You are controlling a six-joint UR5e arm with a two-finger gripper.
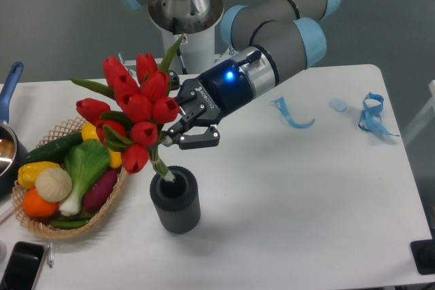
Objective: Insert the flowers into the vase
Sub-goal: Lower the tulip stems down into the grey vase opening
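tool (178,125) on stems | 1 flowers (139,103) bunch | 1 vase (176,199)

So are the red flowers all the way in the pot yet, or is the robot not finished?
Not yet. The flowers' stem ends are only at the mouth of the vase. The gripper sits at the stems just above it, though I can't tell if it is gripping. Left to do: lower the stems in, let go and pull away, leaving the leaning bunch standing.

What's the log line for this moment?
phase: inserting | hand: shut on red tulip bunch | stems: tips at mouth of dark grey ribbed vase, tilted | vase: upright on white table
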